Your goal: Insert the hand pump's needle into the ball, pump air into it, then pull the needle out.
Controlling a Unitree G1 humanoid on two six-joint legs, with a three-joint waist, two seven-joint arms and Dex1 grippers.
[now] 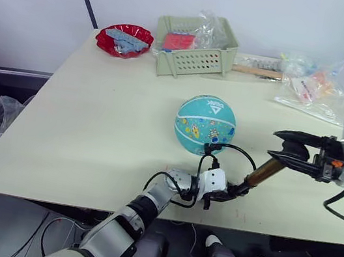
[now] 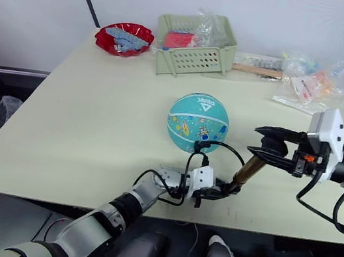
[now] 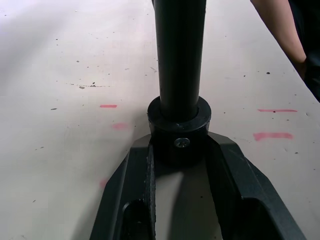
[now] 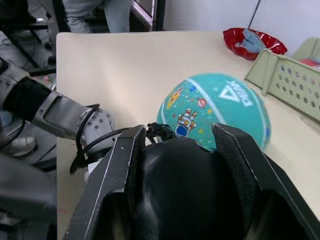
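A: Where's the ball (image 1: 205, 125)?
B: Mid-worktop (image 1: 94, 122), nearer the robot than the green basket (image 1: 196, 45). The pump (image 1: 264, 172) leans just beside the ball, on its robot side.

A: And the grippers?
B: The left gripper (image 1: 235, 190) has its fingers closed on the pump's black base cap, pinning it to the worktop. The right gripper (image 1: 287, 150) has its fingers around the black handle at the pump's top.

A: Is the needle in?
B: The hose (image 1: 235, 148) loops from the pump to the ball's near side and ends against the rubber. The needle itself is too small to make out, but I'd judge it seated.

A: So which step?
B: Pumping, I think. Next calls for the right arm to drive the handle along the barrel's axis while the left keeps the base planted.
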